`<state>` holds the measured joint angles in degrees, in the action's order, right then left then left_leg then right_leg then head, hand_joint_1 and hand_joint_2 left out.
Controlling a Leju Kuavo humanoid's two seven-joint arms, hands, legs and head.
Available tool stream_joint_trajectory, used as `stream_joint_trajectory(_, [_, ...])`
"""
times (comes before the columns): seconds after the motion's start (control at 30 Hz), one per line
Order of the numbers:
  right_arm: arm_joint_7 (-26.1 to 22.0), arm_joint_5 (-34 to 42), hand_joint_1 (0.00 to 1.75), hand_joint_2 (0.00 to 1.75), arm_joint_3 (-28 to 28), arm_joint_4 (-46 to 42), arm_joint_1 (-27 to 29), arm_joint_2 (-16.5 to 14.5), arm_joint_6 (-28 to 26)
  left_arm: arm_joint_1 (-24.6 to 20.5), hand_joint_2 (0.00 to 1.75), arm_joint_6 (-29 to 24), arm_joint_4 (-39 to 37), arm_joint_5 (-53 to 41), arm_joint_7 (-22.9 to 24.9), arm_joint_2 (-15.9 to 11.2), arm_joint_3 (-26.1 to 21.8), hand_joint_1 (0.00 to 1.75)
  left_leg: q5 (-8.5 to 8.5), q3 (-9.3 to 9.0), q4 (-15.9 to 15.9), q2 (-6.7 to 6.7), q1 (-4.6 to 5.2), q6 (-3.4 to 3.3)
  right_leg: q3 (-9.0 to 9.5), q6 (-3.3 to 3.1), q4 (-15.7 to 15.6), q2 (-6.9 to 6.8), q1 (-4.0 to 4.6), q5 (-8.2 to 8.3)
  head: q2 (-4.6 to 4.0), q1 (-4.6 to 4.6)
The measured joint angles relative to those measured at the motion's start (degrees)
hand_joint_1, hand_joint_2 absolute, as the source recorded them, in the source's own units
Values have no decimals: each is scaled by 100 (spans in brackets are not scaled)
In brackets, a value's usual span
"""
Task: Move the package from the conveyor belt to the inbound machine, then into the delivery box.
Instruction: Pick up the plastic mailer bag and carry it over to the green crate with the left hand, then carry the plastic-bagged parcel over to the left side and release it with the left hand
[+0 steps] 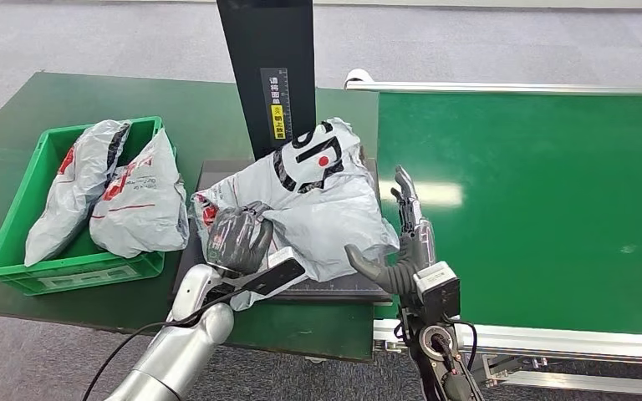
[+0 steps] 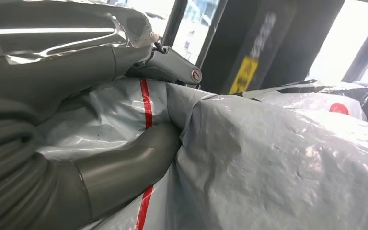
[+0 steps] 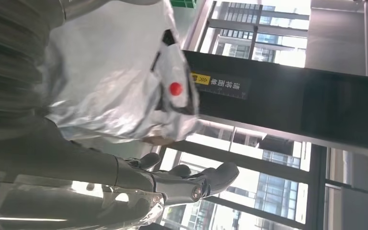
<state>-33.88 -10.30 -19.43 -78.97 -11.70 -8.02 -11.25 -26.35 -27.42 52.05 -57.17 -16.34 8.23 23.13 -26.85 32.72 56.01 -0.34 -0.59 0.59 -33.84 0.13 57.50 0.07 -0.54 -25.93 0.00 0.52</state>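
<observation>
Package (image 1: 318, 188), crumpled grey plastic with black lettering, red dot.

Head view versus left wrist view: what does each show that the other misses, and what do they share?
Head view alone: the green delivery box holding two grey packages, the green conveyor belt, and the right hand, open beside the package. Left wrist view alone: a close look at the left hand's fingers pressed into the plastic by a red stripe. Both show the left hand gripping the grey package and the black inbound machine column with its yellow label.
</observation>
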Motion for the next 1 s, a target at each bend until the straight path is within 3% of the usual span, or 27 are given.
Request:
stream_joint_trajectory(0.2, [-63,122,0,175,-5,0,-2,13,-118,142,175,-975,365,679,-903,-42,-65,175,0,4,0,-1,0,0,-2,0,0,-1,0,-1,0,1])
stream_joint_trajectory(0.33, [-105,189,0,175,-21,4,-7,30,-160,345,175,-1089,809,716,-1511,-32,-221,175,0,6,0,0,0,0,-3,0,0,0,0,-1,0,-1])
stream_joint_trajectory(0.47, [-124,267,0,175,-74,43,-29,43,-201,643,175,-1092,1448,165,-2242,160,-765,175,0,9,0,1,0,0,-7,0,0,0,0,-1,0,-1])
stream_joint_trajectory(0.8, [-199,356,0,175,-116,90,-24,140,-398,947,175,-1092,3171,-659,-2352,373,-2502,175,0,9,-2,3,-3,1,-10,0,0,2,3,-1,0,0])
stream_joint_trajectory(1.0, [-199,356,0,175,-116,84,-11,182,-446,656,175,-1089,3340,-1316,-2352,467,-3949,175,1,6,-2,5,-2,1,-9,-1,0,4,3,-1,-1,-1])
